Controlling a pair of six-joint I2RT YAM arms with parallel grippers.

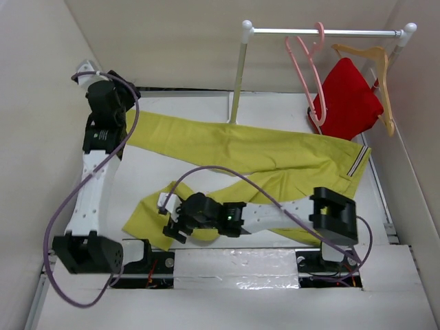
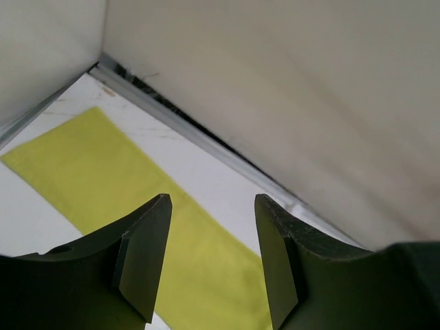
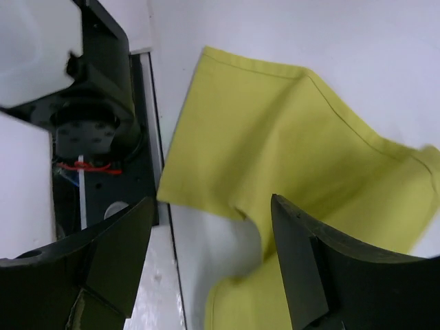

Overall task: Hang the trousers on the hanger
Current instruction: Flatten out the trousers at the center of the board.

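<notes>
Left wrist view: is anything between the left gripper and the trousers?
Nothing shows there. In the left wrist view the left gripper stands open, and through the gap only the trousers leg and the white table appear.

Across the middle of your top view lie the trousers [image 1: 261, 155]: plain yellow-green, with a dark-and-white striped trim [image 1: 355, 161] at the right end. At upper right you find the hanger [image 1: 306, 69], pink, then a light wooden hanger [image 1: 375, 75] and a red garment [image 1: 347, 100] on a white-and-silver rail [image 1: 323, 31]. The tabletop [image 1: 148, 172] is white. The left arm [image 1: 93, 185] and right arm [image 1: 275, 214] are white with black joints, trailed by purple cables [image 1: 58, 220]. In your wrist views, the left hand [image 2: 212, 261] and right hand [image 3: 210, 261] are black.
</notes>
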